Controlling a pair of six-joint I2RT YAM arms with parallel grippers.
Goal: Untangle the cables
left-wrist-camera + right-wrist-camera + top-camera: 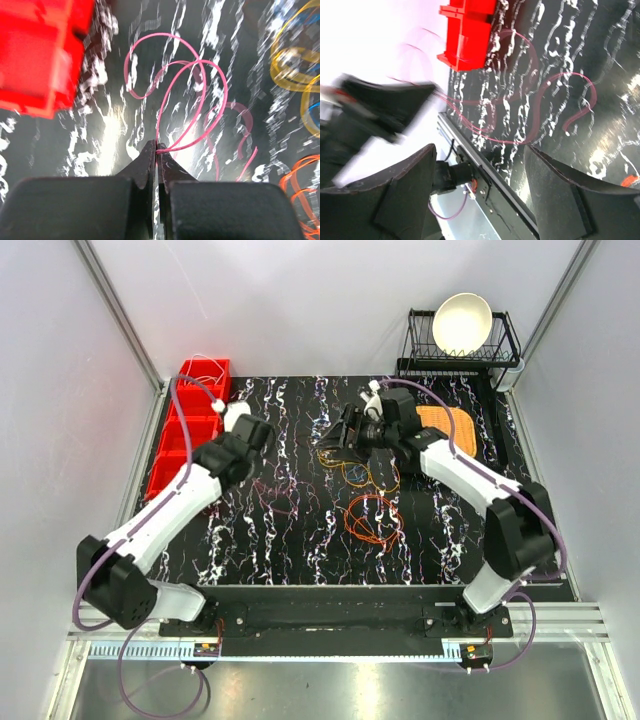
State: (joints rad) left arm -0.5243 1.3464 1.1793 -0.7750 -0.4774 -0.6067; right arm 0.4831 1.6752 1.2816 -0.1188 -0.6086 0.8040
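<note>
Over the marble, left claw pinches looped pink cable (right claw agape).

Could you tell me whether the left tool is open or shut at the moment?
Shut: the left tool pinches the pink cable between tips pressed together, seen from its wrist camera.

From above, the light is bright and even, with hardly a shadow on the black worktop. My left wrist view smears at its edges, blurring the red bin and yellow cables, and glare pools just ahead of my left gripper, where the pink cable is fairly sharp. My right wrist view blows out white at upper left, my left arm a dark blur.
</note>
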